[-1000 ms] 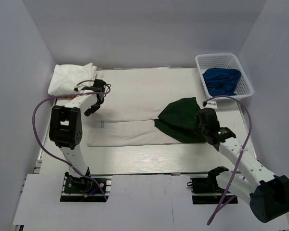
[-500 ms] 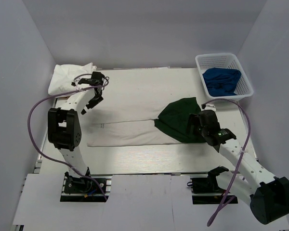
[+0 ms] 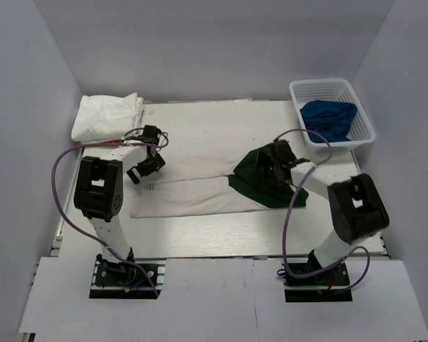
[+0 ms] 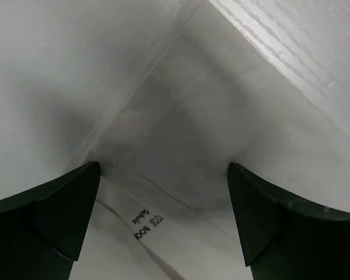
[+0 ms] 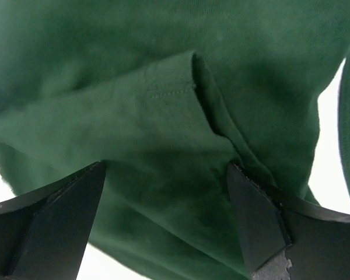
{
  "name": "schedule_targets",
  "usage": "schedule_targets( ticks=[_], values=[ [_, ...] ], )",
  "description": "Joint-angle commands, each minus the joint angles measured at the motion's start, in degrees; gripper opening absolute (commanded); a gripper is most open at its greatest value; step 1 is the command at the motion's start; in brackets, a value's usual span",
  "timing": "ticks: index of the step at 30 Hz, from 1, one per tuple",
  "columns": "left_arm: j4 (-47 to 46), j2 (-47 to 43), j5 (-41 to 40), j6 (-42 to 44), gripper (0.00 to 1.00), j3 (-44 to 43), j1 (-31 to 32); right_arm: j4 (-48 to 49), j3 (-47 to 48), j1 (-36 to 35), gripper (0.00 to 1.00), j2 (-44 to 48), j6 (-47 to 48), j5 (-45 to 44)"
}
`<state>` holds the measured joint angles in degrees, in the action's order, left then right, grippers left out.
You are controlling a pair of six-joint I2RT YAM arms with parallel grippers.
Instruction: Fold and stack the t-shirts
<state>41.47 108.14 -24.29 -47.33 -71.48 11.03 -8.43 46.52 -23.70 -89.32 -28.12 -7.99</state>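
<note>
A white t-shirt (image 3: 200, 146) lies flat across the table, its near half folded into a long strip, with a dark green part (image 3: 260, 189) at its right end. My left gripper (image 3: 144, 169) hovers open just above the strip's left end. In the left wrist view white cloth (image 4: 181, 116) with a small black printed label (image 4: 141, 224) lies between the spread fingers (image 4: 52, 219). My right gripper (image 3: 273, 162) stands open over the green part. Green cloth (image 5: 163, 87) with a stitched hem fills the right wrist view. A folded white t-shirt bundle (image 3: 105, 117) sits at the back left corner.
A white plastic basket (image 3: 364, 117) holding blue cloth (image 3: 329, 117) stands at the back right. Grey walls close in the table on three sides. Purple cables loop from both arms above the table.
Both grippers have opened wide. The left one went back, then came forward over the strip's left end. The right arm folded upright and its gripper moved back-left over the green part.
</note>
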Motion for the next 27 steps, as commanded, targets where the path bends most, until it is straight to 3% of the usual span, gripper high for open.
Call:
schedule_targets(
  ticks=[1,4,6,8,10,12,15,16,21,27],
  values=[
    [6.0,-0.5,-0.2,-3.5,1.0,6.6,2.0,0.1,9.9,0.2,0.9,-9.2,-3.6,-1.9],
    [9.8,-3.0,5.2,-5.2,0.95,15.3,4.3,0.9,14.7,0.1,0.9,-19.1,-3.7,2.3],
    [11.8,-6.1,13.9,-5.2,0.93,22.0,6.9,2.9,24.0,-0.3,0.9,-26.2,-3.1,2.5],
    [13.2,-9.6,19.1,-5.2,0.88,26.8,9.8,2.4,37.8,0.2,0.9,-36.2,-3.3,7.4],
    [16.7,-15.6,23.8,-3.6,0.86,31.4,13.7,7.3,46.7,0.0,0.9,-40.1,-2.5,13.9],
    [15.8,-19.7,33.1,1.0,0.86,32.7,17.6,10.3,57.4,-0.1,0.9,-46.9,-0.5,17.3],
    [8.2,-30.6,45.4,2.4,0.86,33.3,20.6,12.5,64.7,-0.7,0.9,-50.2,3.0,23.9],
    [6.0,-35.1,46.5,2.4,0.97,33.3,22.1,13.9,64.7,-1.0,0.9,-49.4,4.3,24.8],
    [12.0,-38.5,35.5,2.9,1.0,23.0,23.8,13.8,62.1,-2.0,0.9,-41.1,11.9,19.9],
    [11.8,-30.6,26.7,5.8,1.0,15.5,24.8,1.2,59.8,-5.3,0.9,-34.3,16.6,11.5]
  ],
)
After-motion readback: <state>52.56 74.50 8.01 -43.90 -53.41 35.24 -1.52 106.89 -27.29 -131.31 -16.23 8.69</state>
